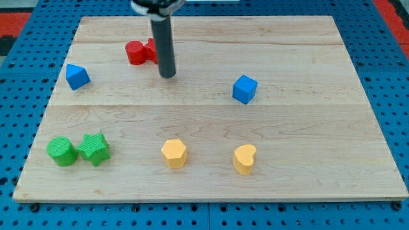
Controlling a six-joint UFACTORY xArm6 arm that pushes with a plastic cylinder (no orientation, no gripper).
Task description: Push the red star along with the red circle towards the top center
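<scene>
A red circle (135, 53) lies near the view's top left of the wooden board (211, 185). A red star (151, 50) touches its right side and is partly hidden behind my rod. My tip (167, 75) rests on the board just to the lower right of the two red blocks, close beside the star.
A blue triangle-like block (77, 76) sits at the left. A blue cube (245, 89) sits right of centre. A green circle (61, 151) and green star (94, 149) lie at the bottom left. A yellow hexagon (174, 154) and yellow heart (244, 159) lie at the bottom middle.
</scene>
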